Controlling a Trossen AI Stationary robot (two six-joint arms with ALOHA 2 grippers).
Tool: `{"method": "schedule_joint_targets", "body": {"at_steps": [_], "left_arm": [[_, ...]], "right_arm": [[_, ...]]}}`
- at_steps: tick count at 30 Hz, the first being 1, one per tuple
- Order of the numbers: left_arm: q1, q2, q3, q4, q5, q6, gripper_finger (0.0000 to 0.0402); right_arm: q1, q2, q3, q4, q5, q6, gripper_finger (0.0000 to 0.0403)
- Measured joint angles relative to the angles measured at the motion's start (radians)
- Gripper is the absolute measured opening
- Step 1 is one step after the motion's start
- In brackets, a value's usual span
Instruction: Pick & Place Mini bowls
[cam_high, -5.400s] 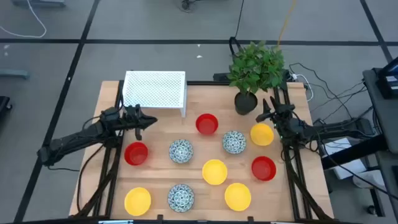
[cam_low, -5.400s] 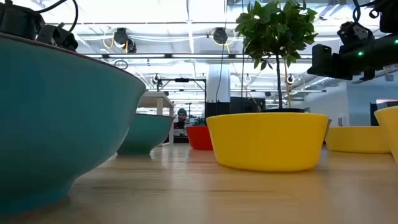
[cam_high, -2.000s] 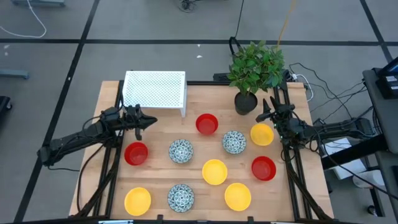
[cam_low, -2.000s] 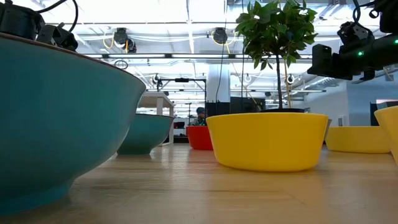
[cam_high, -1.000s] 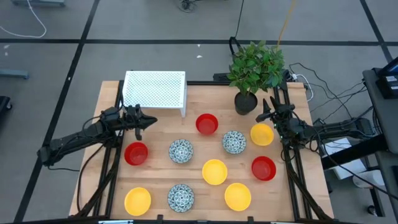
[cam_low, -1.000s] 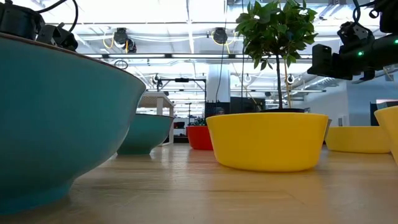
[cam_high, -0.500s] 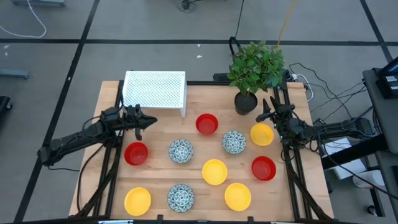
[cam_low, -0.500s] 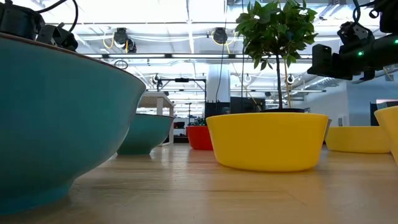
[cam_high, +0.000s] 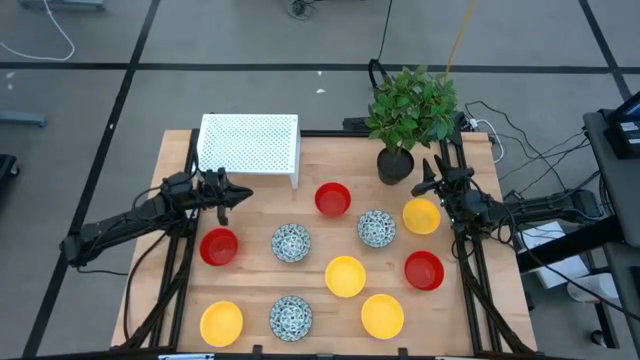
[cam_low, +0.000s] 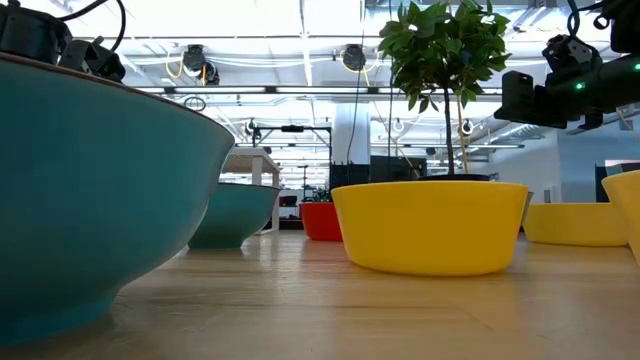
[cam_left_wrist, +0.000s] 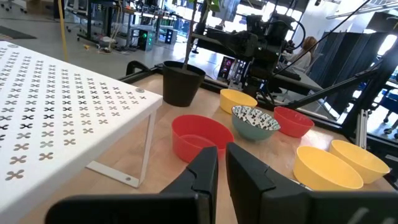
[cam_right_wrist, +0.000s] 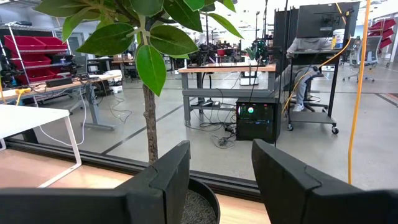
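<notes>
We see the table (cam_high: 320, 150) w/ ten bowls (cam_high: 345, 277) spread over its middle & front, all apart. A rack (cam_high: 249, 145) sits at the back left corner; a potted plant (cam_high: 410, 115) at the back right. Left gripper (cam_high: 243, 194) hangs just in front of the rack, near the left edge. Right gripper (cam_high: 424, 188) hangs beside the plant pot, just behind one bowl (cam_high: 421, 216).

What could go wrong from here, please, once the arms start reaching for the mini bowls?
The right gripper, open, sits right beside the potted plant; a swing toward the nearest yellow bowl might brush the leaves or tip the pot. The left gripper, nearly shut, hangs close to the white perforated rack and could clip its leg. Bowls near the centre sit close together, so one grasp may nudge a neighbour.
</notes>
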Motion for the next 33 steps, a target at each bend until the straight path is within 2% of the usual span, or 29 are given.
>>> {"method": "schedule_joint_targets", "body": {"at_steps": [22,30,33], "left_arm": [[0.0,0.0,0.0,0.007,0.0,0.0,0.0035],[0.0,0.0,0.0,0.233,-0.057,-0.006,0.0035],[0.0,0.0,0.0,0.349,-0.062,-0.042,0.0035]], "right_arm": [[0.0,0.0,0.0,0.0,0.0,0.0,0.016],[0.0,0.0,0.0,0.005,0.0,0.01,0.016],[0.0,0.0,0.0,0.007,-0.003,0.101,0.016]]}}
